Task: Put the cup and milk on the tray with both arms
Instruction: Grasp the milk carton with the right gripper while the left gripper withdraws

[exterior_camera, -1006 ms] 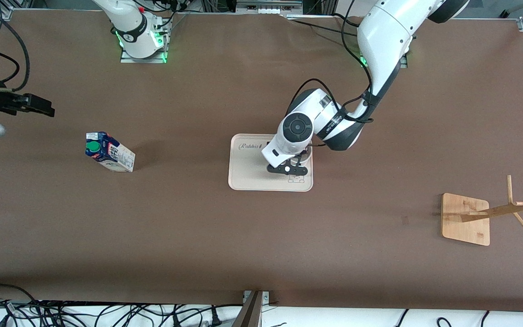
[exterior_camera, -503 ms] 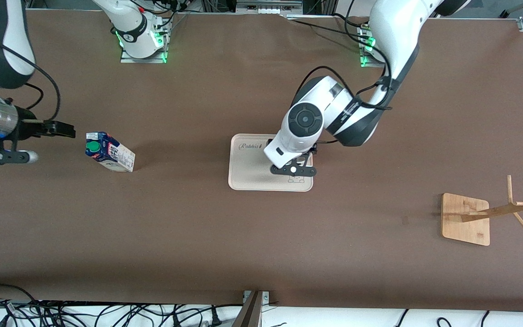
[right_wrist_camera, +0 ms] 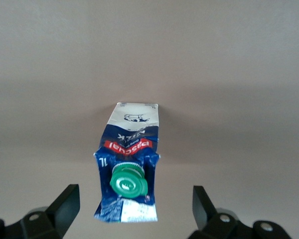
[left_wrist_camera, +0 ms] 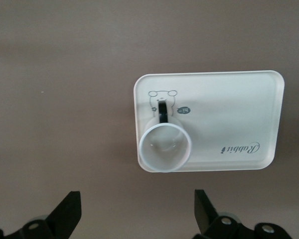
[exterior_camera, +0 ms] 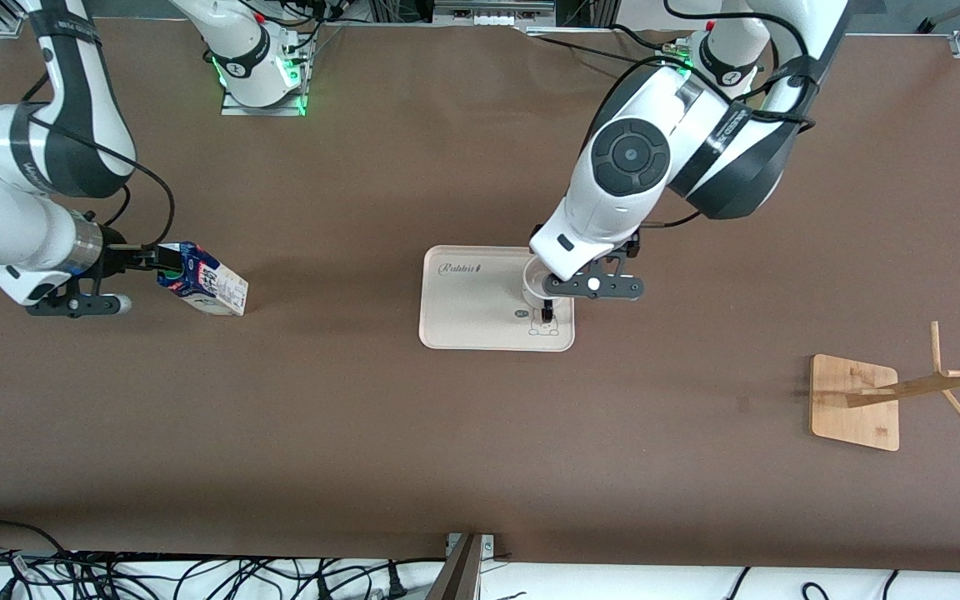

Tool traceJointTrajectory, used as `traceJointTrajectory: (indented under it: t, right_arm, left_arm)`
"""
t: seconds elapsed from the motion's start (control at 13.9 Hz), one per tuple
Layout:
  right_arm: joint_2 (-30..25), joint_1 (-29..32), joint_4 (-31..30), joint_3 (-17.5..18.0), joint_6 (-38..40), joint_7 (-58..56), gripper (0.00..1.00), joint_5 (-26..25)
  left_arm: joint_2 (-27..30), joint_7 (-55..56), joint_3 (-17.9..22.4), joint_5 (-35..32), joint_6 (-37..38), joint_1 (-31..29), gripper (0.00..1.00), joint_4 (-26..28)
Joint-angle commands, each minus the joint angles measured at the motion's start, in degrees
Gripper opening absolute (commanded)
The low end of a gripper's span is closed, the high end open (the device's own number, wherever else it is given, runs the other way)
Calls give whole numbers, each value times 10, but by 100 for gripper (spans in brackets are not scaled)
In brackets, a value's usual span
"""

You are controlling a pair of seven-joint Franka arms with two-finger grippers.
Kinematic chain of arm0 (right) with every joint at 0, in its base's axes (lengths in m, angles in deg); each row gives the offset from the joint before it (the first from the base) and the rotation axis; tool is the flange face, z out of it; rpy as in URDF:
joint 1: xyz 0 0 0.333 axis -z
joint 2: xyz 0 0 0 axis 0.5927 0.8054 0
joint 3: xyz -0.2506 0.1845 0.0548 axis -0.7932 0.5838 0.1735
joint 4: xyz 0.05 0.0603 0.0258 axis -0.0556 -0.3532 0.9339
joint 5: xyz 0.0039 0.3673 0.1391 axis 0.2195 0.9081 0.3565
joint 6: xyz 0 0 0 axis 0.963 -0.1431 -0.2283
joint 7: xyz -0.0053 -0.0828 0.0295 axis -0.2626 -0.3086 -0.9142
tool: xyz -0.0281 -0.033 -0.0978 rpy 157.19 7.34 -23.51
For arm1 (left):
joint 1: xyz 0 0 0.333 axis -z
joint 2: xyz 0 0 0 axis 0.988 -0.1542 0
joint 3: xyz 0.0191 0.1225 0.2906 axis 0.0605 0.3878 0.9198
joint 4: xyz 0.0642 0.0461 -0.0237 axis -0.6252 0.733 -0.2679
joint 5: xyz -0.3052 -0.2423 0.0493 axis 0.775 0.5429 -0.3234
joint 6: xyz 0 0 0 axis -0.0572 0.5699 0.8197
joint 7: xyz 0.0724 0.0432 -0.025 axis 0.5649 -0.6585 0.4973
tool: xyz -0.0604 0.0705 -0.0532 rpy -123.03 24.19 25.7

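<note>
On the brown desk (exterior_camera: 463,433), near the middle, lay the flat cream rectangular tray (exterior_camera: 463,321) with "Rabbit" script. The white mug (exterior_camera: 535,283) with a black handle stood upright on it, at the corner toward the left arm's end. The left pincer (exterior_camera: 559,287) hung over that corner, spread wide and empty. Toward the right arm's end, well apart from the tray, stood the dark-blue and white green-capped milk carton (exterior_camera: 203,279), with the right pincer (exterior_camera: 147,260) wide open by its top, gripping nothing.

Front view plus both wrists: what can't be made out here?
- Cup on the tray: front view, left arm covers part; face side unseen in either view.
- Left gripper and right gripper: cut by wrist views' edges.
- Milk: whether fingers touch it.
- Wooden rack: cut by frame edge.
</note>
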Motion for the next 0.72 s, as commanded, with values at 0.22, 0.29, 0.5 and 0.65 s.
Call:
traceJointTrajectory:
  t: [0.22, 0.29, 0.5, 0.65]
  right_arm:
    - [-18, -12, -63, 2, -33, 24, 100, -12]
    - [-17, -12, -67, 2, -33, 24, 100, -12]
    - [-11, -12, -75, 2, -52, 24, 99, -11]
    - [-1, -11, -75, 2, -73, 24, 80, -11]
  left_arm:
    - [70, -81, 3, -6, 52, -96, 100, 9]
    - [75, -86, 6, -14, 61, -108, 100, 8]
    - [97, -120, 8, -59, 66, -137, 100, 8]
    - [100, -126, 7, -58, 67, -163, 100, 7]
